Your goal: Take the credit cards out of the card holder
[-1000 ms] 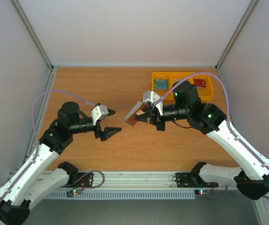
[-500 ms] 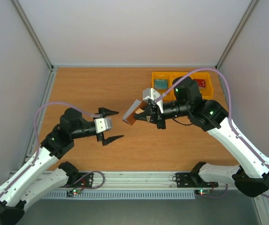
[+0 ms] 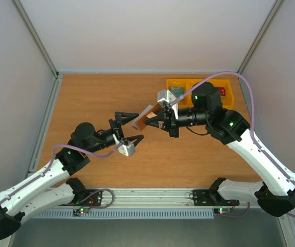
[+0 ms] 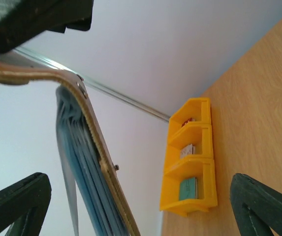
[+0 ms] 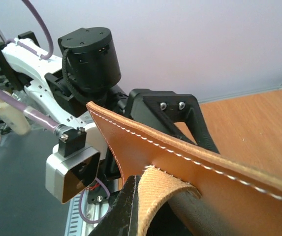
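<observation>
Overhead, the right fingers [image 3: 157, 122] are clamping the card holder [image 3: 143, 121] above mid-tabletop [image 3: 85, 98], presenting its open edge toward nine o'clock, where the left fingers [image 3: 134, 114] are standing fully spread and empty. Left wrist: its blue-grey pockets [image 4: 89, 196] are hanging at seven o'clock. Right wrist: brown leather is filling five o'clock.

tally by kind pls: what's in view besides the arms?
card holder: 1
cards: 3, namely red card, whitish card, teal card, one in each compartment
yellow bin compartments: 3
total: 7
Whether any card is left inside the holder cannot be told.
</observation>
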